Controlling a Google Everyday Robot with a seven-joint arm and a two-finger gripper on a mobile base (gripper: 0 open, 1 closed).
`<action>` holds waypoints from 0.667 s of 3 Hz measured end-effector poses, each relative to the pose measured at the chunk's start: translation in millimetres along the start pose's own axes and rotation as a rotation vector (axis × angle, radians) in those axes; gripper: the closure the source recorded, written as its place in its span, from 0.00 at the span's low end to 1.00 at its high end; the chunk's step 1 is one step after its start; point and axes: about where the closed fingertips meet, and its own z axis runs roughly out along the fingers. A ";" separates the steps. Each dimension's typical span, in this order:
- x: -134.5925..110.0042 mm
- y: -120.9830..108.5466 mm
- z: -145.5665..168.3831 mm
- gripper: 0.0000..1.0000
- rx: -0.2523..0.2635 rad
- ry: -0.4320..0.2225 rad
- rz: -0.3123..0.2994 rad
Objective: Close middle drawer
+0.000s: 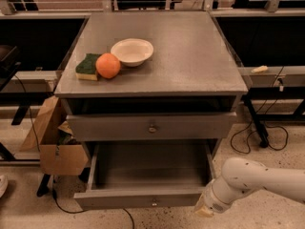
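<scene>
The middle drawer (143, 198) is pulled far out below the shut upper drawer (119, 128). It is a wide, shallow grey metal drawer with a small round knob (153, 203) at the centre of its front, and its inside looks empty. My gripper (203, 209) is at the end of the white arm (248, 175), low at the right end of the drawer front, level with it. I cannot tell if it touches the front.
On the grey cabinet top (190, 56) are a cream bowl (132, 51), an orange (108, 65) and a green-and-yellow sponge (87, 67). A cardboard box (52, 142) stands left of the cabinet. Cables (252, 132) lie on the floor to the right.
</scene>
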 end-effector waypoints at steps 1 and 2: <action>5.1 -21.9 23.8 0.94 -0.002 0.008 0.039; 1.5 -40.4 28.7 0.90 0.028 0.015 0.059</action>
